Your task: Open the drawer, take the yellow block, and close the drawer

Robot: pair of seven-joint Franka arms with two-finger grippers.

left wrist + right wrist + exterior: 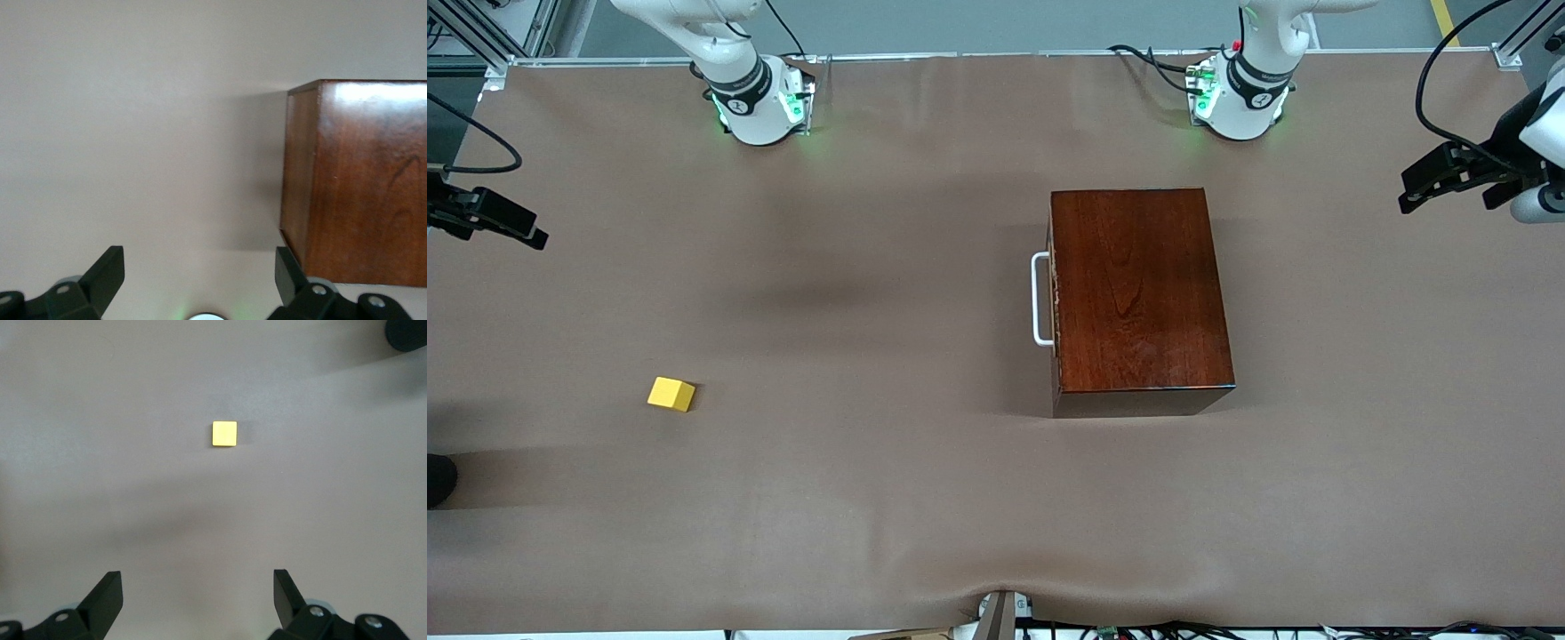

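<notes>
The dark reddish-brown wooden box point(1138, 289) stands toward the left arm's end of the table. Its drawer point(1055, 293) is pushed in, and the white bar handle point(1040, 298) faces the right arm's end. The yellow block point(671, 394) lies on the bare table toward the right arm's end, nearer the front camera than the box. My right gripper point(498, 222) hangs open and empty over that end of the table; in its wrist view the block point(225, 433) lies well ahead of the gripper point(198, 587). My left gripper point(1449, 182) is open and empty past the box; a corner of the box point(360, 180) shows beside this gripper point(200, 267).
A brown cover point(871, 267) spreads over the whole table. A dark rounded object point(438, 480) sits at the table's edge at the right arm's end, nearer the front camera than the block. Cables point(1227, 629) run along the edge nearest the front camera.
</notes>
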